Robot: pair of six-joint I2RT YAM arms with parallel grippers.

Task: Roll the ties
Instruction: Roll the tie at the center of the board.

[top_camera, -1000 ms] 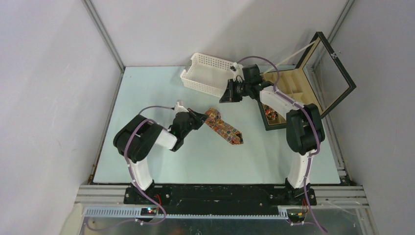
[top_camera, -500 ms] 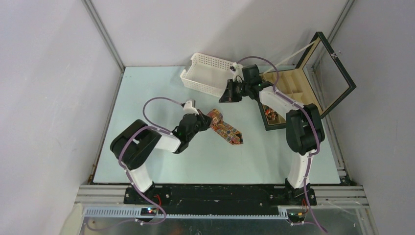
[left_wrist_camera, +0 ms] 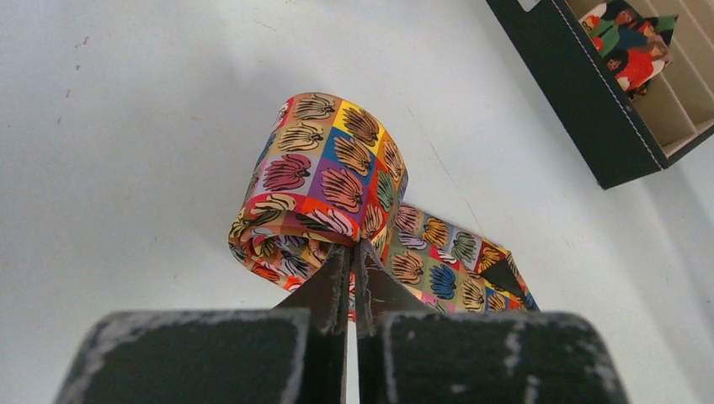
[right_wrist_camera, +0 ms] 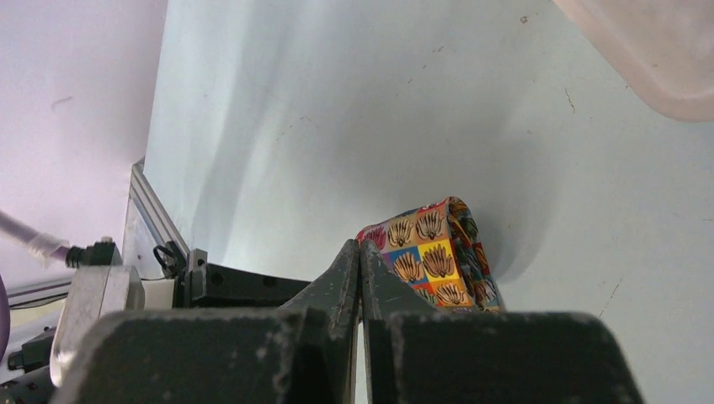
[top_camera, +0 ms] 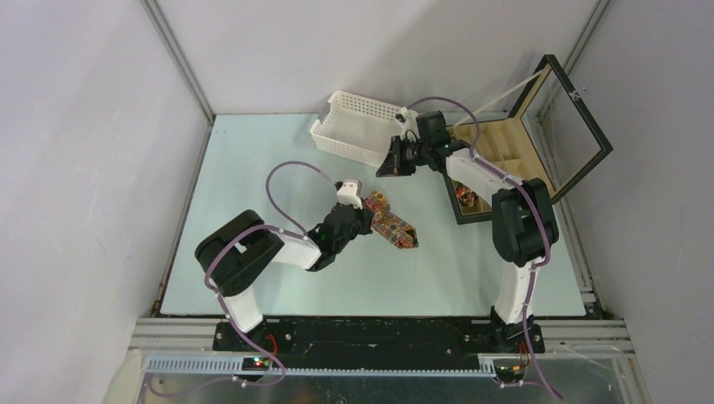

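Now my left fingers (left_wrist_camera: pixel 330 286) pinch the coiled multicoloured patterned fabric necktie (left_wrist_camera: pixel 337 168) on the pale desk (left_wrist_camera: pixel 126 126); my right fingers (right_wrist_camera: pixel 337 286) are closed, empty.

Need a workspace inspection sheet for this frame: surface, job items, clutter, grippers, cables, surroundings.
Surface: pale table, a few small specks.
Job's things: patterned tie partly rolled, tail flat on the table; second tie in the black box, lid open.
Clutter: white basket at the far edge, nothing seen inside.
Grippers: left gripper shut on the tie's roll; right gripper shut, holding nothing, beside the basket.
Cables: purple cable loops above the left arm, clear of the tie; another along the right arm.
Surroundings: grey walls.
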